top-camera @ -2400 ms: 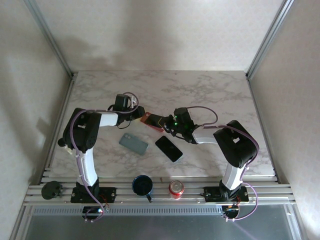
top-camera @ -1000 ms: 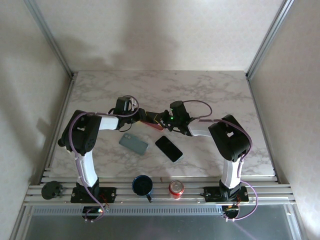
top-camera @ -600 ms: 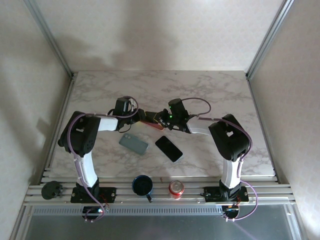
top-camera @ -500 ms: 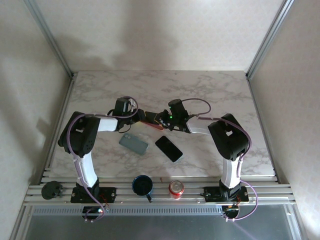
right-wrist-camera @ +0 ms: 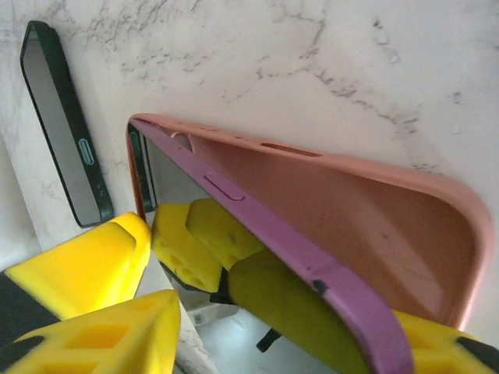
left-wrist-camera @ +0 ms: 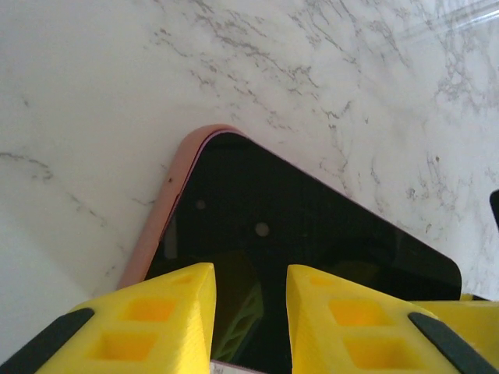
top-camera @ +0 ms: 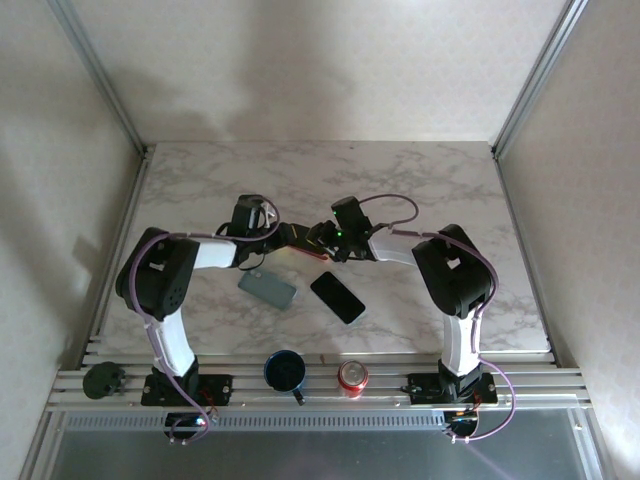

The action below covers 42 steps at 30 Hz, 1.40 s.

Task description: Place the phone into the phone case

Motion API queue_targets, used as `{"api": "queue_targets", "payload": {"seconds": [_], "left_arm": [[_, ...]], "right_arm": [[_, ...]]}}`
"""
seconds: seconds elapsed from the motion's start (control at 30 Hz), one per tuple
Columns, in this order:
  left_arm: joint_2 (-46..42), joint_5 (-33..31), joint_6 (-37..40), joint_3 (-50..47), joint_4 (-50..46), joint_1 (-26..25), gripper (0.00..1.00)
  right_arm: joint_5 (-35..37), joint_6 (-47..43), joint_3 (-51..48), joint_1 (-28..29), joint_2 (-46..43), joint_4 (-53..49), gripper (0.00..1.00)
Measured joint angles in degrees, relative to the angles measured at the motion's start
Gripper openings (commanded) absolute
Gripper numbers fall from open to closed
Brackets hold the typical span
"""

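The pink phone case (top-camera: 300, 236) lies mid-table between my two grippers. The phone (left-wrist-camera: 312, 226), purple-edged with a black screen, sits with one corner inside the case rim (left-wrist-camera: 160, 226). Its purple side edge (right-wrist-camera: 257, 214) stands raised above the case's bare pink inside (right-wrist-camera: 351, 202). My left gripper (top-camera: 279, 237) has its yellow fingertips (left-wrist-camera: 175, 292) a little apart over the screen, with nothing clamped between them (left-wrist-camera: 249, 284). My right gripper (top-camera: 323, 238) is open, its fingers standing on either side of the raised phone edge (right-wrist-camera: 296, 308).
A grey-blue case or phone (top-camera: 268, 288) and a black phone (top-camera: 337, 297) lie nearer the arm bases. A dark-rimmed phone (right-wrist-camera: 58, 117) lies flat beside the pink case. A blue mug (top-camera: 285, 371) and a red can (top-camera: 352, 376) stand at the near edge.
My right gripper, almost shut earlier, has opened. Both grippers and the pink case are still about where they were.
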Motion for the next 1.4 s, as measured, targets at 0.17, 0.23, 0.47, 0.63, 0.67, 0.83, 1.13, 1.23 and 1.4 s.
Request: {"api": "queue_targets", "payload": {"seconds": [0.17, 0.23, 0.47, 0.63, 0.67, 0.83, 1.13, 1.23, 1.4], "left_arm": [[-1.4, 0.6, -0.3, -1.2, -0.8, 0.0, 0.29], [-2.1, 0.7, -0.4, -1.4, -1.1, 0.0, 0.29], [-6.1, 0.8, -1.6, -2.0, -0.8, 0.2, 0.29], [-7.6, 0.8, -2.1, -2.4, -0.4, 0.9, 0.29], [-7.9, 0.8, -2.1, -2.4, -0.4, 1.1, 0.29], [-9.1, 0.8, -2.2, -3.4, 0.1, 2.1, 0.29], [-9.2, 0.8, -2.1, -4.0, 0.2, 2.8, 0.29], [-9.2, 0.8, -1.9, -4.2, 0.2, 2.8, 0.29], [-9.0, 0.8, -1.7, -4.2, 0.2, 2.8, 0.28]], "right_arm": [[1.2, -1.5, 3.2, 0.2, 0.1, -5.7, 0.72], [2.0, -2.1, 5.1, 0.2, 0.3, -8.9, 0.75], [3.5, -3.9, 13.4, 0.3, 1.9, -19.7, 0.82], [3.7, -4.3, 15.8, 0.3, 2.6, -23.8, 0.86], [3.9, -4.3, 16.0, 0.3, 2.8, -24.5, 0.87], [4.6, -4.3, 18.0, 0.5, 4.9, -27.8, 0.89], [5.9, -4.5, 20.1, 0.8, 5.2, -31.1, 0.93], [6.4, -4.7, 20.2, 0.8, 5.1, -31.6, 0.93], [7.3, -5.8, 19.2, 1.1, 3.4, -31.3, 0.88]]}}
